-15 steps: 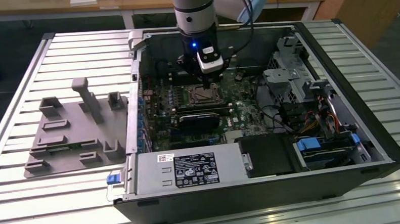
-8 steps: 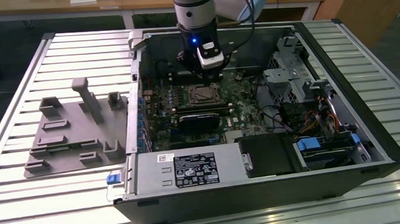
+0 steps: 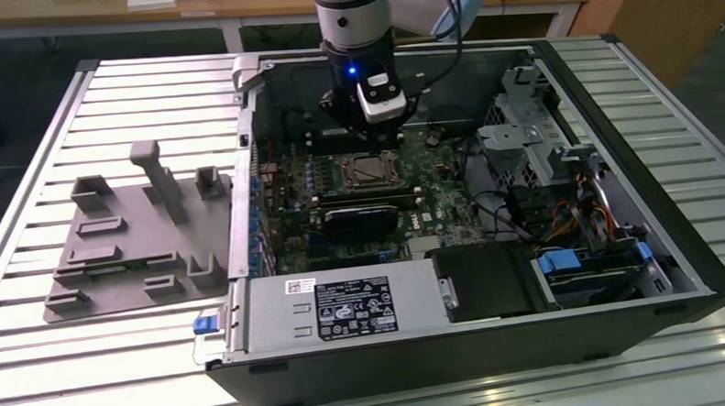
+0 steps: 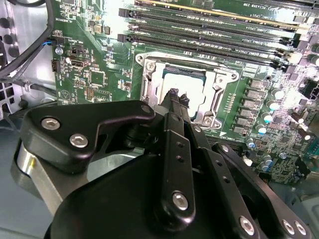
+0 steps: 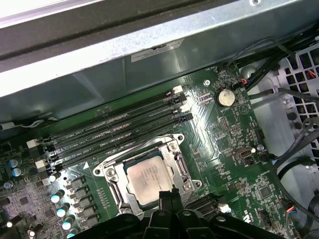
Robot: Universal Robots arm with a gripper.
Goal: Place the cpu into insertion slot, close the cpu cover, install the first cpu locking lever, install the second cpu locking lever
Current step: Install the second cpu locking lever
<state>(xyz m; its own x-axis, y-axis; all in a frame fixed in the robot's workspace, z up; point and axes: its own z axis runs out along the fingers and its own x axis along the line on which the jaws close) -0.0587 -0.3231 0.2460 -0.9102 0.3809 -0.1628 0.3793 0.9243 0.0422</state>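
Note:
The cpu [image 5: 149, 177], a silver-grey square chip, lies in the insertion slot [image 3: 367, 171] on the green motherboard inside the open computer case. The cpu cover [image 5: 107, 172], a silver frame, lies flat around it, and the chip's top [image 4: 182, 79] shows through the window. My gripper [image 4: 174, 94] hangs just above one edge of the socket, fingers together with nothing visible between them. Its dark fingertips [image 5: 167, 196] sit at the chip's edge. How the locking levers stand is not clear.
Long black memory slots [image 5: 114, 127] run beside the socket. A black heatsink block [image 3: 360, 220] lies on the socket's near side, and a power supply [image 3: 337, 310] sits in front. Cables and drive bays [image 3: 546, 204] crowd the exterior view's right. A grey fixture tray [image 3: 132, 241] rests outside the case.

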